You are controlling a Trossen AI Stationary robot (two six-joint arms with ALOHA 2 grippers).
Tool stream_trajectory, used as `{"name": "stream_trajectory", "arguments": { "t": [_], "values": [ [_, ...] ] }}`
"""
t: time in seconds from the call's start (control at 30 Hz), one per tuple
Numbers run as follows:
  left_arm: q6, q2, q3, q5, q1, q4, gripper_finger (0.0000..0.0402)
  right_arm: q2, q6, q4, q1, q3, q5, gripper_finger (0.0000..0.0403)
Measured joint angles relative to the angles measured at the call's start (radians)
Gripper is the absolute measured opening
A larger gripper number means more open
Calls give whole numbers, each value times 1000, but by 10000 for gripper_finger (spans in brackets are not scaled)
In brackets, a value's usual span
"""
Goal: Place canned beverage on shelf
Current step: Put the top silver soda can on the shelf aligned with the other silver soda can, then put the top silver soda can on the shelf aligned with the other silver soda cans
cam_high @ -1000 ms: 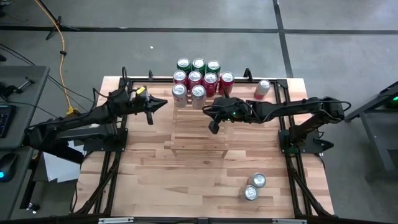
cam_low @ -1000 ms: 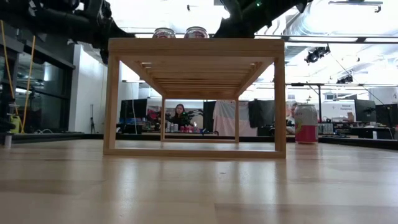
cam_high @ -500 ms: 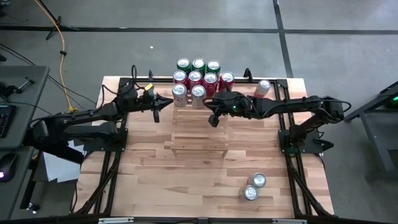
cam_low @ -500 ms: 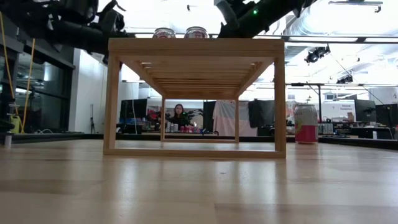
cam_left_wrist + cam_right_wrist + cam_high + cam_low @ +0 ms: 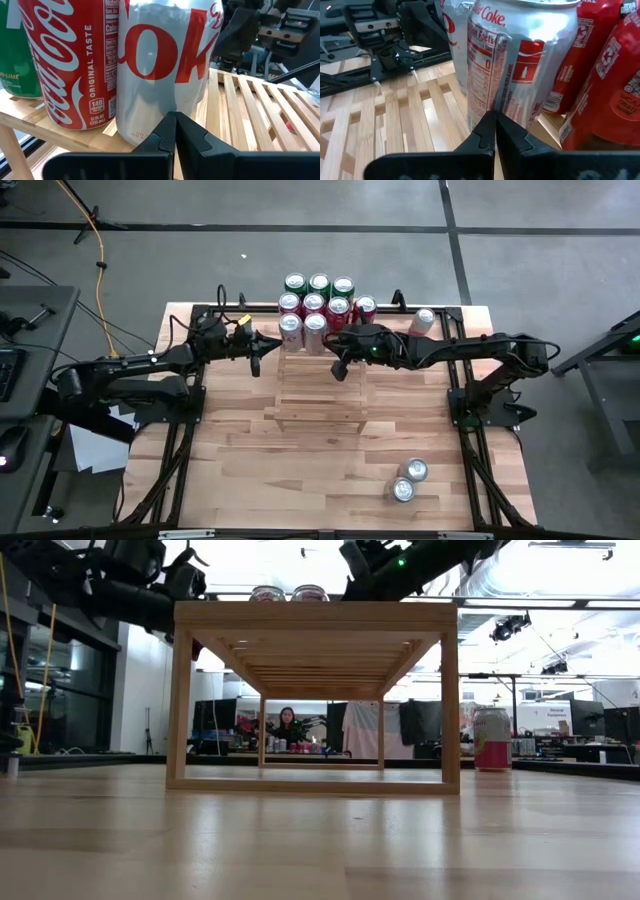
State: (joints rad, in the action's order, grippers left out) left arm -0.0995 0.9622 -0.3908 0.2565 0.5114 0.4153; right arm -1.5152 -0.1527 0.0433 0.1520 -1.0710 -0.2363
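Note:
The shelf [image 5: 318, 395] stands mid-table, and a block of green, red and silver cans fills its far end. Two silver cans [image 5: 290, 326] [image 5: 316, 326] form the block's near row, and their tops show in the low view [image 5: 267, 592] [image 5: 308, 592]. My left gripper [image 5: 175, 122] is shut. It comes from the table's left [image 5: 274, 343], with its tips at the left silver can [image 5: 165, 65]. My right gripper [image 5: 495, 122] is shut too. It comes from the right [image 5: 330, 343], with its tips at the right silver can [image 5: 520, 65]. My left gripper's shut tips stand at the lower side wall [image 5: 150, 127] of the left silver can, nearly level, from the table's left. I cannot tell whether they touch it. My right gripper's shut tips stand at the lower side wall [image 5: 485, 102] of the right silver can, slanting slightly down from the right. Whether they touch it does not show. Both cans stand upright on the shelf slats.
One can [image 5: 422, 322] stands on the tabletop to the right of the shelf, also in the low view [image 5: 491, 738]. Two more cans [image 5: 408, 480] stand near the table's front right. The near half of the shelf's slats [image 5: 260, 105] is bare.
My left gripper has moved toward the table's right, up to the shelf's far left corner and the left silver can. My right gripper has moved toward the far edge and left, up to the right silver can. Both have stayed shut.

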Motion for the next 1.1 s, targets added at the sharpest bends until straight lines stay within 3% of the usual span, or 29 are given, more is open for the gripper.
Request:
{"name": "stream_trajectory", "arguments": {
  "t": [0.27,0.67,0.9,1.1],
  "values": [
    [-17,-40,0,2,0,-7,0,6,25,-25,1,-1,-6,0],
    [-113,-219,-2,3,-5,-110,0,132,-18,-311,-39,-2,-19,0],
    [-183,-265,-42,3,-61,-110,0,272,-82,-532,-110,9,-72,0],
    [-239,-278,-76,-19,-145,-109,0,448,-173,-662,-181,87,-180,0]
  ]
}}
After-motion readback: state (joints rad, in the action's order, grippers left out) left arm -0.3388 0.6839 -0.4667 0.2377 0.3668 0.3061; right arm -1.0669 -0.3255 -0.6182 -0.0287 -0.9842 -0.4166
